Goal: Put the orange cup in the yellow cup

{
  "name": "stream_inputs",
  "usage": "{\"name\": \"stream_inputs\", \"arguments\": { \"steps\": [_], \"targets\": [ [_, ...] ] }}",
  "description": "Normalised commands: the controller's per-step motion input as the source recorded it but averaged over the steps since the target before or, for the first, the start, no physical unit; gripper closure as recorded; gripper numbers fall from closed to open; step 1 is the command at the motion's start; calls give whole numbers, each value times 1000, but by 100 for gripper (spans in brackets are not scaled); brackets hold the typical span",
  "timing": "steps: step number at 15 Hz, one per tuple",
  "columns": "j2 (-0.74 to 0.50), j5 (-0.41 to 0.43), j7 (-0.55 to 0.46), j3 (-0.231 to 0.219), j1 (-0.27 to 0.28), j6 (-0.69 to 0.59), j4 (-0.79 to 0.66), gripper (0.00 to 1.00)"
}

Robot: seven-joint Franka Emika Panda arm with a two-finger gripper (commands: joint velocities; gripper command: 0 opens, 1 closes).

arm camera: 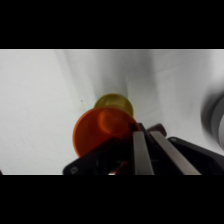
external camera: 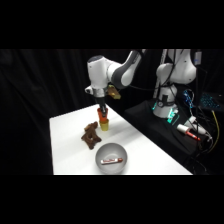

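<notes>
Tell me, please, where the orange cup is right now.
In the side view the orange cup hangs in the gripper directly above the yellow cup, just beyond the brown plush toy.

White desk (external camera: pixel 150 160), grey round bowl (external camera: pixel 110 157) near its front edge holding a red-and-white object (external camera: pixel 111 160), brown plush toy (external camera: pixel 90 135) just behind the bowl

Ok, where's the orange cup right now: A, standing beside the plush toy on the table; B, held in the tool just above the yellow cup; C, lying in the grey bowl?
B: the tool grips the orange cup at its rim, right over the yellow cup.
</notes>
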Motion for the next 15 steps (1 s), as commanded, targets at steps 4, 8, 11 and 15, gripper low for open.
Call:
{"name": "stream_inputs", "arguments": {
  "steps": [4, 8, 11, 15],
  "targets": [
    [55, 110, -146, -16, -21, -38, 77, 98],
    [32, 26, -59, -34, 11, 11, 71, 65],
    [16, 22, -47, -33, 19, 5, 84, 41],
    [-2, -6, -23, -38, 30, -25, 93, 8]
  ]
}}
